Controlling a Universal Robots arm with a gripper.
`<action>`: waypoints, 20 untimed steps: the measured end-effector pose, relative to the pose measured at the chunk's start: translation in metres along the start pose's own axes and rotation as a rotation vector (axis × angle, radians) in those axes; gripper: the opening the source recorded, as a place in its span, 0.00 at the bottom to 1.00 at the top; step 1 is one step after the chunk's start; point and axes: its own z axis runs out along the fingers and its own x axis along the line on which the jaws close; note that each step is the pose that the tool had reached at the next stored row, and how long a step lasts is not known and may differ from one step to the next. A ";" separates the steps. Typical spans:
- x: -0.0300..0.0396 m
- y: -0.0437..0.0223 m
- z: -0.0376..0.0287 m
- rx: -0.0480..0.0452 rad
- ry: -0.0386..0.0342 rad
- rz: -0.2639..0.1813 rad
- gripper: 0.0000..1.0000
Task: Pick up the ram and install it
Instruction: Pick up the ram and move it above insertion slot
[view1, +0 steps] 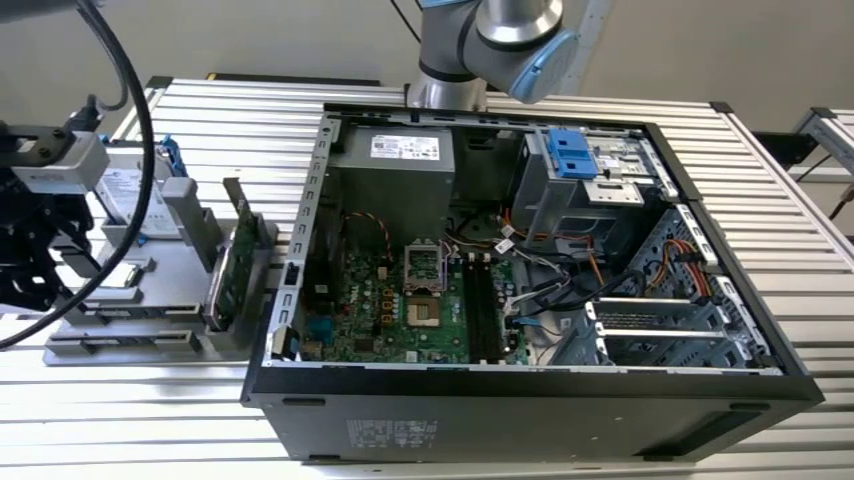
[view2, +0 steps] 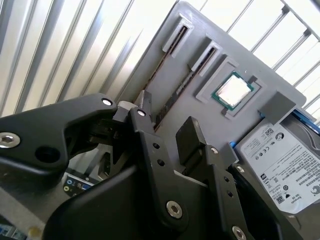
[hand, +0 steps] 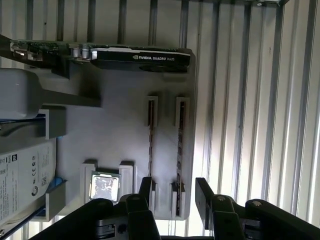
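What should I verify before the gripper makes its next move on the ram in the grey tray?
1. Gripper open: ok, fingers apart in both wrist views.
2. Ram standing on edge in its tray slot: ok.
3. Ram in line with the gap between the fingers: ok, in the first wrist view.
4. Ram gripped: not ok, fingers stand apart from it.
5. Computer case open, motherboard exposed: ok.
6. Latches of the memory slots open: cannot tell.

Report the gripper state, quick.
Gripper: open, holding nothing. In the first wrist view the ram, standing in its grey holder, lines up with the gap of the gripper.
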 end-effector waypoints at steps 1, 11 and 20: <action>0.0000 0.0000 0.0003 0.0000 0.0000 0.000 1.00; 0.0000 0.0000 0.0018 0.0000 0.0000 0.000 1.00; 0.0000 -0.0001 0.0048 -0.0001 0.0000 0.000 1.00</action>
